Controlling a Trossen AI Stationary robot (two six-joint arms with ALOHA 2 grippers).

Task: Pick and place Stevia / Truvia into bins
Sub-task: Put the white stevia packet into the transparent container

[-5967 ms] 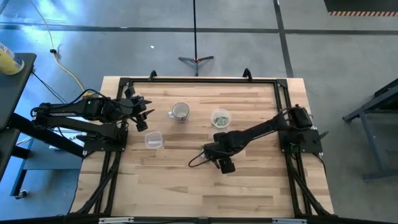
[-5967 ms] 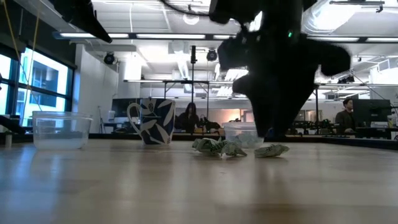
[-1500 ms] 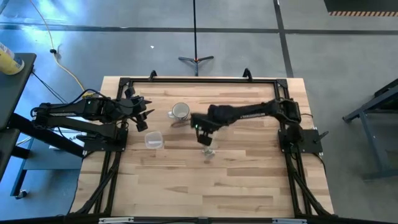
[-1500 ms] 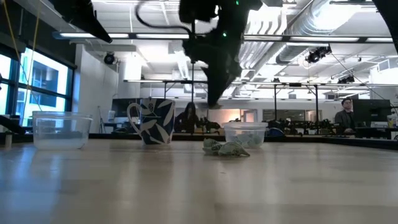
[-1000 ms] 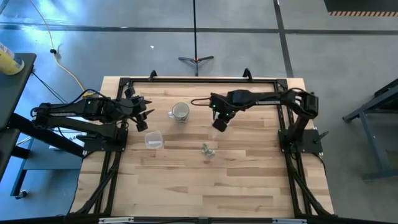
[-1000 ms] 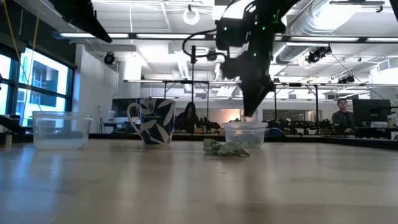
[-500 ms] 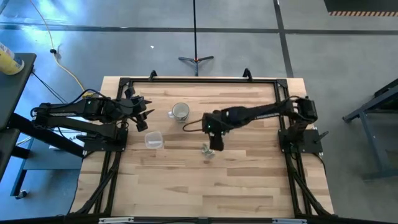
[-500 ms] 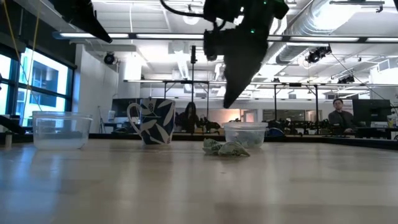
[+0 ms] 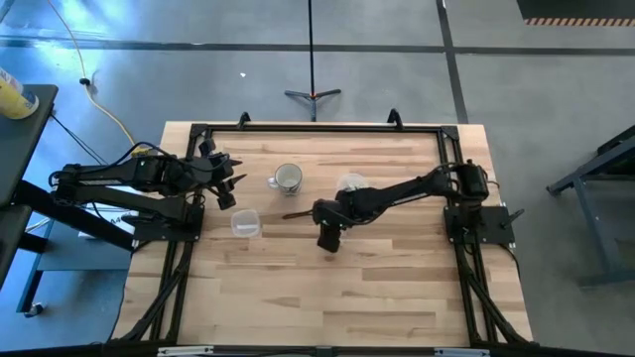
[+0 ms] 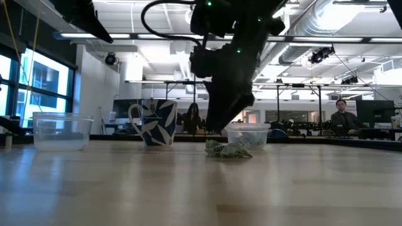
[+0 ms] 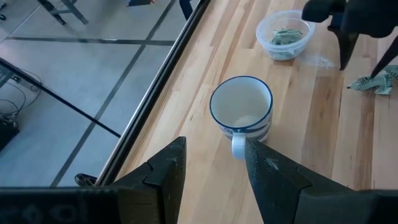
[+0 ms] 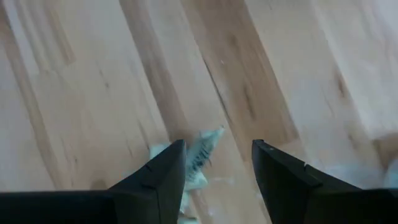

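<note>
Crumpled pale green and white packets (image 10: 228,149) lie in a small heap on the table; they also show in the left wrist view (image 11: 374,84) and the right wrist view (image 12: 198,157). The round clear cup (image 9: 351,183) (image 10: 248,135) stands just beyond them and holds several packets (image 11: 283,36). My right gripper (image 9: 327,236) (image 12: 217,163) hangs open, pointing down, right above the loose heap and hides it in the high view. My left gripper (image 9: 226,180) (image 11: 214,168) waits open at the table's left side.
A blue-patterned mug (image 9: 288,178) (image 11: 241,109) stands left of the cup. A squarish clear tub (image 9: 245,223) (image 10: 61,130) sits near the left arm. A black frame (image 9: 317,128) borders the table. People sit in the room behind (image 10: 344,116).
My right gripper has left the cup, swung toward the table's near edge and slightly left, and come down over the loose heap of packets. The heap and the cup have stayed in place.
</note>
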